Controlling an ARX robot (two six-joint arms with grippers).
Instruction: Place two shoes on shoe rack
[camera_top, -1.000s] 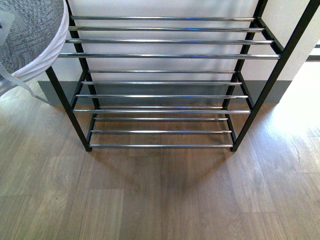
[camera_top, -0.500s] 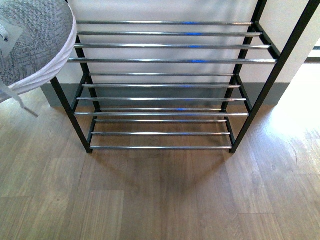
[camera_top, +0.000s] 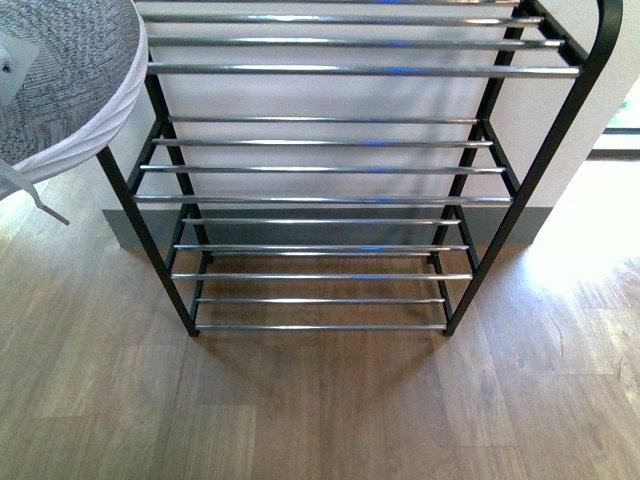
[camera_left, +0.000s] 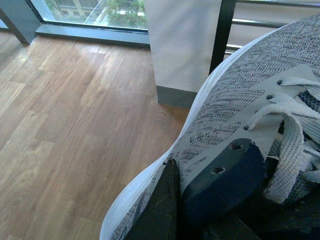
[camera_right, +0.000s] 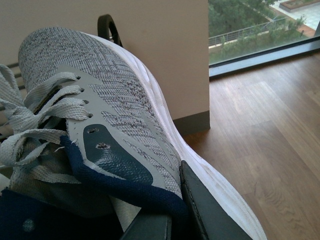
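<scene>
Setting both shoes down on the rack (camera_top: 320, 200) is judged to be the step in hand. The first shoe (camera_top: 62, 85) is held aloft by the rack's upper left corner, its collar pinched in the closed left claw (camera_left: 192, 215). The second shoe (camera_right: 115, 105) is clamped likewise by the right claw (camera_right: 170, 220), out of the front view. No shoe is seen on the rods. Each shoe should be lowered sole-flat across several rods, kept off the side frame (camera_top: 148, 242), with the dangling lace (camera_top: 45, 203) not snagged.
</scene>
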